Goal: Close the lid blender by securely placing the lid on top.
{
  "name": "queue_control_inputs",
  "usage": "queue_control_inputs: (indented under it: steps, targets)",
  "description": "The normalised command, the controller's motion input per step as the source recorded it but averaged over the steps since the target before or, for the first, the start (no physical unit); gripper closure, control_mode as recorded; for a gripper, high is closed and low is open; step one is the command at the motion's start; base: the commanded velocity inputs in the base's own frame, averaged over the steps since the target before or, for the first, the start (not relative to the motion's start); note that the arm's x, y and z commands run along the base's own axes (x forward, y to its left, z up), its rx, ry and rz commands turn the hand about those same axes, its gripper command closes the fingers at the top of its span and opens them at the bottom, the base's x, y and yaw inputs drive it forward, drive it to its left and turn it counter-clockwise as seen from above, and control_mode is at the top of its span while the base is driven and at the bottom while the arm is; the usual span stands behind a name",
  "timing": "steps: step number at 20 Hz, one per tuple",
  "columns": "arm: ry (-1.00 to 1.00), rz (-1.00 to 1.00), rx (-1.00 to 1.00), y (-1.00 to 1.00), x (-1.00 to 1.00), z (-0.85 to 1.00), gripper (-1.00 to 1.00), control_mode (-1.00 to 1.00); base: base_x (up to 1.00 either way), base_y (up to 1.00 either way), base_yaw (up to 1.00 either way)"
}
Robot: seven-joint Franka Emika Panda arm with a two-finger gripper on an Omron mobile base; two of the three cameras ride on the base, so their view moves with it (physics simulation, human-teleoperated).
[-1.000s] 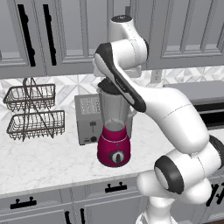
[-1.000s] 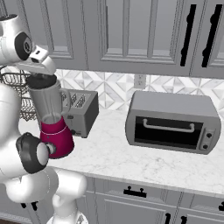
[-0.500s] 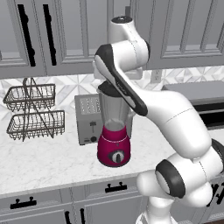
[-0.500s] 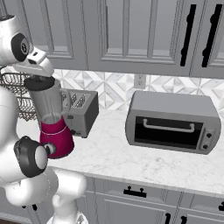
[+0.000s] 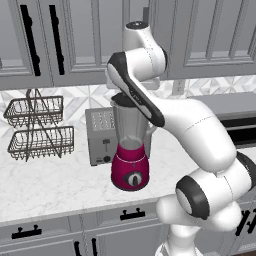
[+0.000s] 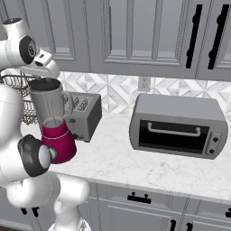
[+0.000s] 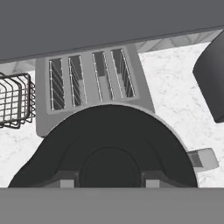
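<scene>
Lid (image 7: 109, 153): small round black disc, slightly domed. It sits at the mouth of the blender (image 5: 131, 150), pinched by the gripper (image 7: 107, 183), whose fingers are drawn in on the raised centre knob of the disc.

Position relative to the blender: directly over the jar's upright axis. In the hand view the disc hides the mouth, with the jar's side handle just showing beyond its rim. In the left base view a dark band caps the jar top right under the hand; in the right base view the dark cap lies level on the rim. Whether it is fully seated or resting a hair proud cannot be told.

Key relation for the next move: the lid lies straight ahead of the gripper, along its pointing line, and that line runs down the jar's long axis, with no visible sideways offset. My judgement is that what remains is a short press straight down, then release; any sideways drag could tip the tall jar on its magenta base.

Neighbours relative to the blender:
- Toaster (image 5: 102, 135), grey, just behind it and nearly touching in the base views.
- Wire basket rack (image 5: 37, 129), well apart, beyond the toaster.
- Toaster oven (image 6: 178, 125), well apart on the opposite side.
</scene>
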Motion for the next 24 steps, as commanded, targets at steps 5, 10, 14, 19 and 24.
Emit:
queue_control_inputs:
  steps: [5, 10, 14, 19, 24]
  targets:
    - [-0.06, 0.0, 0.0, 0.0, 0.04, -0.01, 1.0, -1.0, 0.0, 0.0, 0.0]
    - [-0.17, 0.0, -0.01, 0.0, -0.01, -0.07, 1.0, -1.0, 0.0, 0.0, 0.0]
    - [-0.2, 0.0, -0.03, 0.0, -0.02, -0.19, 1.0, -1.0, 0.0, 0.0, 0.0]
    - [-0.16, 0.0, -0.04, 0.0, -0.01, -0.32, 1.0, -1.0, 0.0, 0.0, 0.0]
    - [-0.1, 0.0, -0.02, 0.0, 0.0, -0.2, 1.0, -1.0, 0.0, 0.0, 0.0]
